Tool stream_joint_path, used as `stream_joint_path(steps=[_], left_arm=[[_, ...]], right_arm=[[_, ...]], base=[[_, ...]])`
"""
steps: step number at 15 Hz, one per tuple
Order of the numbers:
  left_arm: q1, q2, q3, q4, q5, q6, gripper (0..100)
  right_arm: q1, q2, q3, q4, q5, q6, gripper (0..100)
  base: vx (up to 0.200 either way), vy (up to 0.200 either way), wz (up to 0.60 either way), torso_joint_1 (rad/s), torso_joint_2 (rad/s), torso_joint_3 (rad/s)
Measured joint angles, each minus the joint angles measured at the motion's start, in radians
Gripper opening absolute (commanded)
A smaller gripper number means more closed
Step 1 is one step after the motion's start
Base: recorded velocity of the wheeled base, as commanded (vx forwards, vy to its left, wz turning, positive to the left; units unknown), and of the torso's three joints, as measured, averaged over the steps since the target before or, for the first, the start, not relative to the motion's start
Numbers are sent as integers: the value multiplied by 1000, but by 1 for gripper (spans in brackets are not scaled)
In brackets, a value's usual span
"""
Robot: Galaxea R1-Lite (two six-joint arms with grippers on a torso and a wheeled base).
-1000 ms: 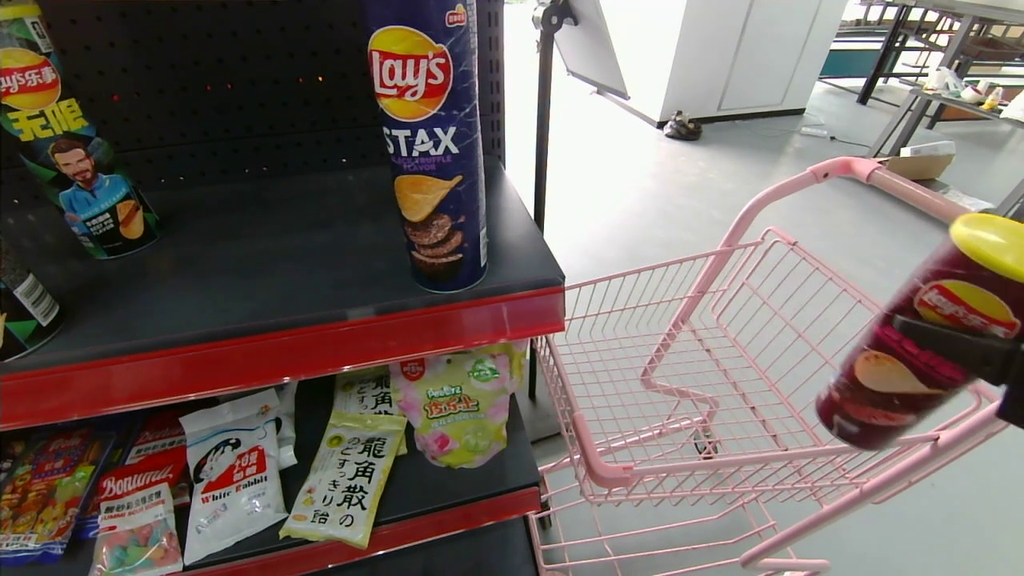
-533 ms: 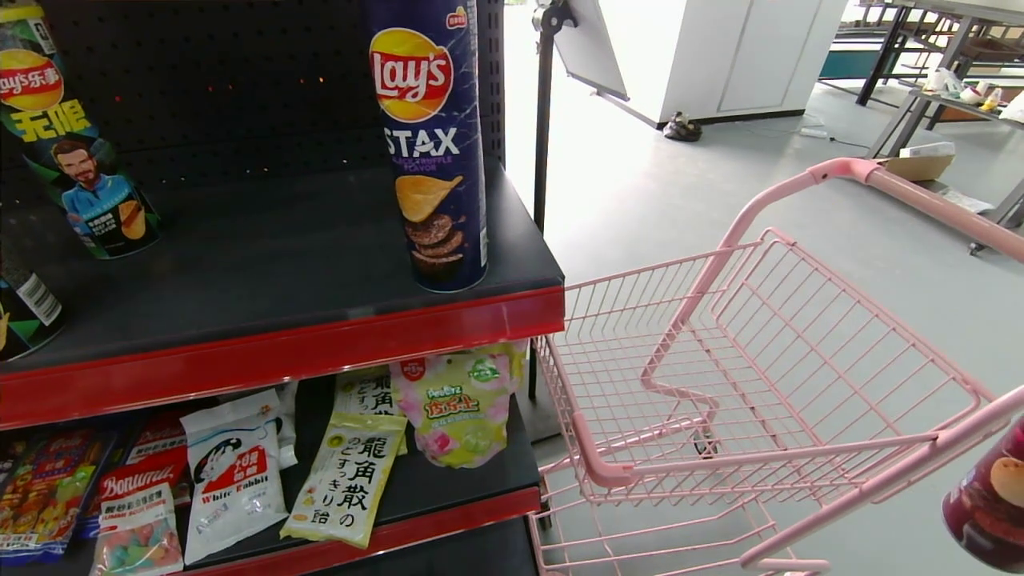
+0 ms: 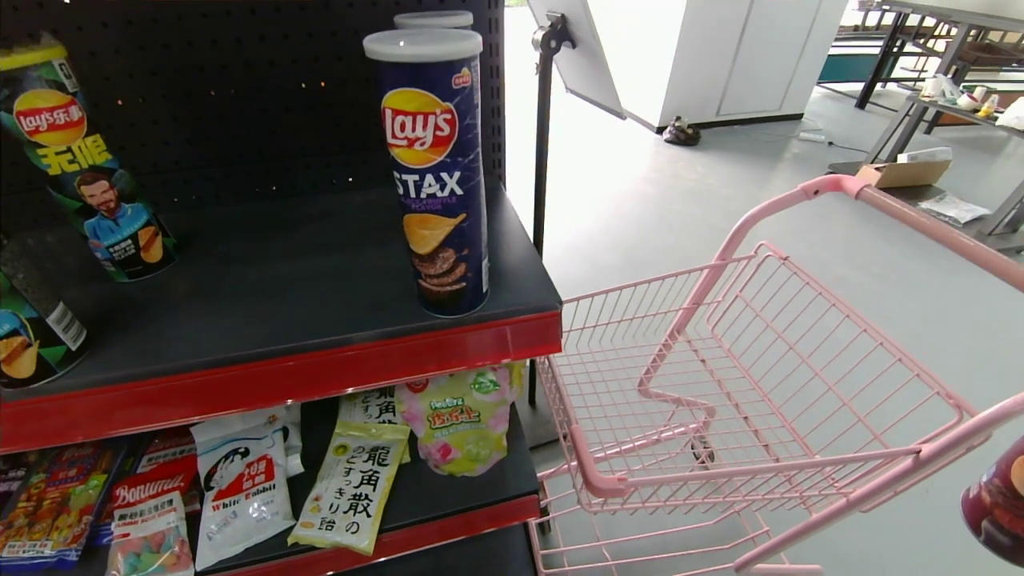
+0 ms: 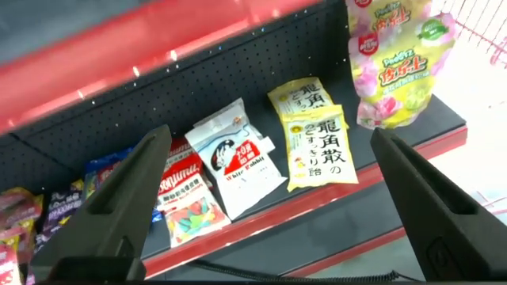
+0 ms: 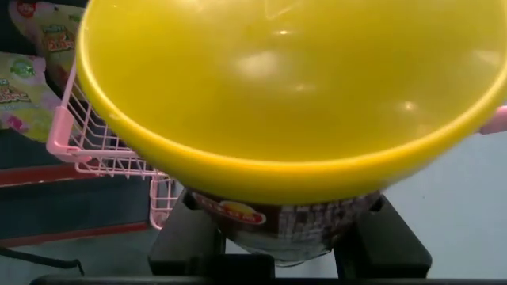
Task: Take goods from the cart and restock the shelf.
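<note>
A dark red chips can with a yellow lid (image 5: pixel 285 79) is held in my right gripper (image 5: pixel 289 241), whose black fingers (image 5: pixel 186 237) are shut on its body. The can's lower end (image 3: pixel 996 512) shows at the bottom right of the head view, outside the pink cart (image 3: pixel 768 376), whose basket holds nothing. My left gripper (image 4: pixel 269 134) hangs open with nothing in it, in front of the lower shelf's snack bags (image 4: pixel 317 142). On the upper shelf (image 3: pixel 280 280) a dark blue chips can (image 3: pixel 436 168) stands upright near the front right corner.
A green chips can (image 3: pixel 96 160) stands at the upper shelf's back left, another (image 3: pixel 32 336) at the left edge. Between them and the blue can the board is bare. Snack bags (image 3: pixel 352 488) lie on the lower shelf. A metal pole (image 3: pixel 542 144) stands between shelf and cart.
The red can in my right gripper has moved at about the same height, from beside the cart's rim to the head view's bottom right corner. The head camera has tilted up slightly.
</note>
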Motion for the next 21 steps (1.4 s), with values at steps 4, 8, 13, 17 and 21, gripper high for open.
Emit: stream_joint_path(steps=[4, 8, 13, 17, 21], left_arm=[[0, 23, -19, 1, 6, 10, 100], [0, 57, -54, -2, 7, 18, 100], [0, 72, -64, 1, 7, 20, 100], [0, 67, -57, 1, 1, 20, 100], [0, 66, -56, 1, 1, 20, 100]], right_arm=[[0, 20, -10, -4, 1, 0, 0], [3, 57, -41, -8, 3, -16, 0], [5, 80, -45, -5, 3, -30, 0], [5, 80, -40, -3, 3, -34, 0], [5, 76, -37, -5, 3, -35, 0]], base=[[0, 0, 0, 185, -549, -366], [-50, 0, 0, 190, -546, -334], [-200, 0, 0, 23, -32, -35], [-50, 0, 150, -4, -5, 2], [0, 0, 450, 4, -3, 4]])
